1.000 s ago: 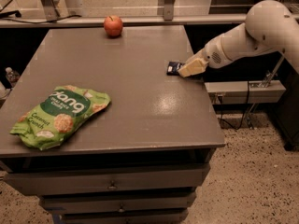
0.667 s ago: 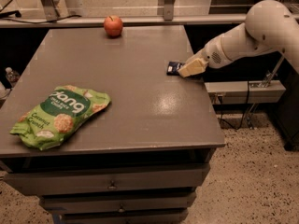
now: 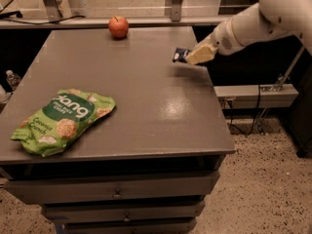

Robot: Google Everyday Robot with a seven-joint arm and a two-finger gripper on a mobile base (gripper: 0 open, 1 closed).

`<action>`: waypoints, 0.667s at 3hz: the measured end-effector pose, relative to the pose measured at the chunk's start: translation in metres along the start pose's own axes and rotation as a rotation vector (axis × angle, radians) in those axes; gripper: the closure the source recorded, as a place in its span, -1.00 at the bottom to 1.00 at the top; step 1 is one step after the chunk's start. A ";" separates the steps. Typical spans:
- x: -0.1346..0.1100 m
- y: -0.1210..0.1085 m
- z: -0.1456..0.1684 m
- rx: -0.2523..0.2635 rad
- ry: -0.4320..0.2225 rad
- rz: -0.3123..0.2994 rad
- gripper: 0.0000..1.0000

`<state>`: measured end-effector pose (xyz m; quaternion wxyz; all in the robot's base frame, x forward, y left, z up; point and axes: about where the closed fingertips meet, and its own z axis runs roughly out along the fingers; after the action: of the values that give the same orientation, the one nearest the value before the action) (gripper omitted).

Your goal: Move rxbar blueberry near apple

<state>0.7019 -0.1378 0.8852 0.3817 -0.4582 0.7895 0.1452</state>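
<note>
The rxbar blueberry (image 3: 181, 54) is a small dark navy wrapper near the table's right edge, towards the back. My gripper (image 3: 191, 57) reaches in from the right and is shut on the bar's right end, holding it slightly above the tabletop. The pale fingers (image 3: 201, 54) cover part of the bar. The apple (image 3: 118, 26) is red-orange and stands at the table's far edge, left of the bar and well apart from it.
A large green chip bag (image 3: 63, 121) lies at the front left of the grey table (image 3: 146, 106). Metal posts (image 3: 176, 1) stand behind the far edge. A shelf and cables (image 3: 253, 96) lie to the right, below my arm.
My gripper has moved with the bar in it straight up. The apple and the chip bag have not moved.
</note>
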 end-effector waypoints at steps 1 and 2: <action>-0.043 -0.011 -0.041 0.070 -0.039 -0.060 1.00; -0.043 -0.011 -0.041 0.070 -0.039 -0.060 1.00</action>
<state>0.7038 -0.1410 0.9452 0.4169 -0.4654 0.7723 0.1147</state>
